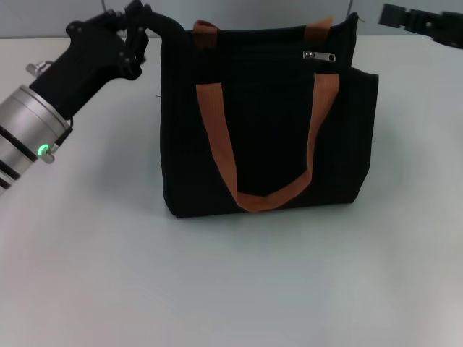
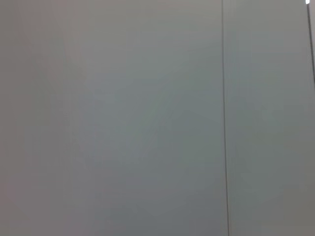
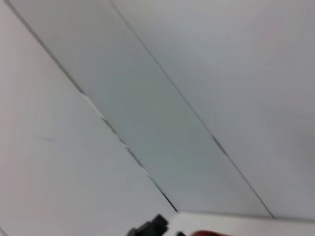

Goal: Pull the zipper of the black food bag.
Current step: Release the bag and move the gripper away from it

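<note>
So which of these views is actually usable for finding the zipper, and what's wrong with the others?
Head view: evenly lit, soft shadow under the black food bag, the zipper catches light and reads clearly. Left wrist view: only a blank grey surface with two thin lines. Right wrist view: tilted pale panels, a dark blurred bit at the edge; just a bit of the bag's orange handle.

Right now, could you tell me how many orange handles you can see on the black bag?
2. The front handle hangs in a loop down the black food bag. The rear handle shows only as two stubs at the top edge; the rest is hidden.

White tabletop (image 1: 231,289), pale grey panelled wall (image 2: 123,118) w/ thin seams.
</note>
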